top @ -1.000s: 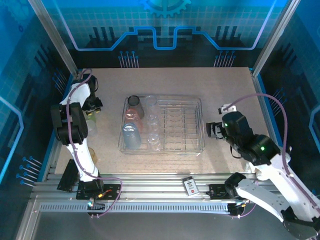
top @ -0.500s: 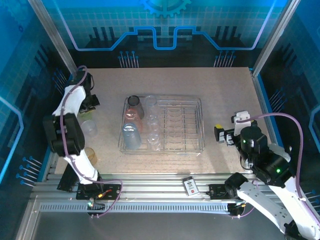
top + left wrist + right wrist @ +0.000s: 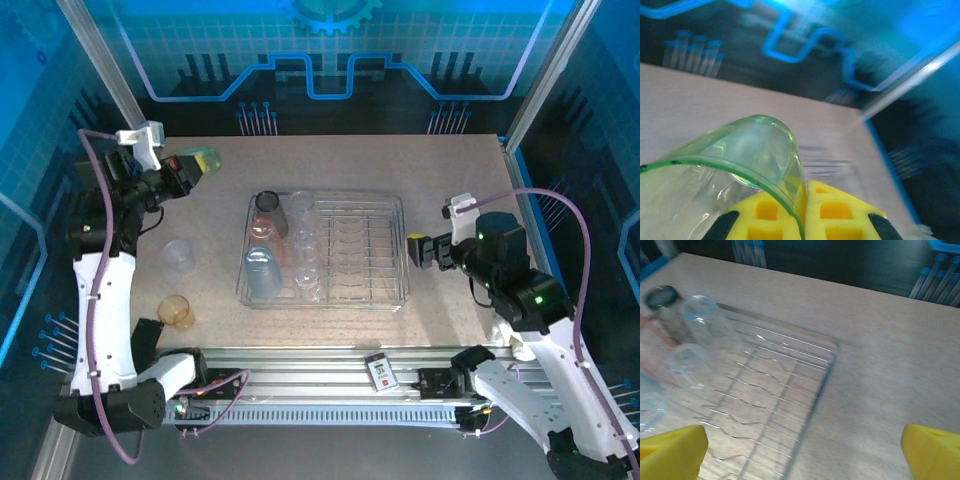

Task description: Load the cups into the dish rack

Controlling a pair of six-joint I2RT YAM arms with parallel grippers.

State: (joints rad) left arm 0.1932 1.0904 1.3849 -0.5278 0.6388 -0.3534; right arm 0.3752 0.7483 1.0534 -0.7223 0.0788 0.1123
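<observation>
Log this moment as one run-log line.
left gripper: holds green cup aloft | right gripper: open, beside dish rack | table: clear cup, amber cup unloaded

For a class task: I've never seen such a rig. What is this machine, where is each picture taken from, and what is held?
Two robot arms are bolted to a table, each ending in a two-finger gripper. The wide picture looks down from above and behind them; the other two come from cameras on the wrists. A wire dish rack sits mid-table with several plastic cups in its left part. A clear cup and an amber cup stand on the table near the left arm. The left gripper is shut on a green cup, held above the table. The right gripper is open and empty beside the rack.
</observation>
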